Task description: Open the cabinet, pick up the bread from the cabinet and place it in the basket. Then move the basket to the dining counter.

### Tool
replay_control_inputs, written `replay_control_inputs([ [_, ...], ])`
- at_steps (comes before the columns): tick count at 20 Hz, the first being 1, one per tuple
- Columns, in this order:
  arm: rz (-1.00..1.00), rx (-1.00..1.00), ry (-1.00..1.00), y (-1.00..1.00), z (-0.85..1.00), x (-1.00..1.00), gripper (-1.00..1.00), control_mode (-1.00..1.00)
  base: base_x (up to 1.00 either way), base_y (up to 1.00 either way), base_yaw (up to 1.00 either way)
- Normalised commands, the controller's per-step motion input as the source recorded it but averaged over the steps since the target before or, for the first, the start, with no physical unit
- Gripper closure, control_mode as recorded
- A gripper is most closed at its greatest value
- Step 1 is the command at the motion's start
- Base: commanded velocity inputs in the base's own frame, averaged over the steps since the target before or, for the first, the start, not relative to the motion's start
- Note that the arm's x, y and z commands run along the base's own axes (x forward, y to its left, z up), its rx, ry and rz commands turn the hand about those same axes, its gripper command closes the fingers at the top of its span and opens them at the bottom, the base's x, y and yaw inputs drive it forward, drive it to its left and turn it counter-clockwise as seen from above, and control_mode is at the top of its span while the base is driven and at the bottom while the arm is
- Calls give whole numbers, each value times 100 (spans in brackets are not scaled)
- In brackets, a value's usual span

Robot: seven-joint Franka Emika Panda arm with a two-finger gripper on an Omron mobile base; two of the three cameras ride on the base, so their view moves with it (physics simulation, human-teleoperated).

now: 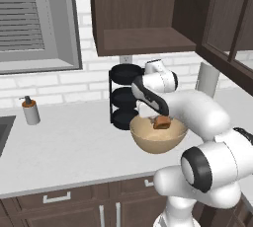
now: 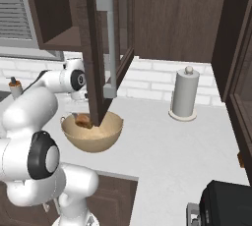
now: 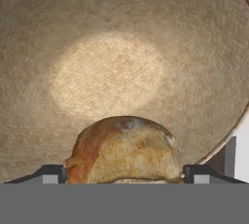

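Hovering over the basket [image 1: 158,134], the claw [image 3: 124,174] stands with its fingers [image 3: 51,173] spread wide, one at each side of the bread [image 3: 124,150]; whether the pads touch the roll cannot be told. In the left base view the bread [image 1: 161,122] sits at the level of the basket rim, inside the bowl. The basket stands on the bench [image 1: 69,147], nearer the front edge, just in front of the black three-tier rack [image 1: 122,97]. The cabinet [image 1: 143,16] above has its door [image 2: 106,48] swung open, with the silver bar handle [image 2: 109,45] facing the right base camera. A paper towel roll [image 2: 185,95] stands upright near the back wall, well apart from the basket. A soap dispenser [image 1: 30,110] stands near the bench's left end.
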Motion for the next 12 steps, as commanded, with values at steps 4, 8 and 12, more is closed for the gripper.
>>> replay_control_inputs([
  [4, 0, 0, 24, -11, -51, 21, 100, -100, 0, 0, 0],
  [8, 0, 0, 16, -6, -45, 17, 100, -100, 0, 0, 0],
  [12, 0, 10, 3, -3, -26, 15, 100, -100, 0, 0, 0],
])
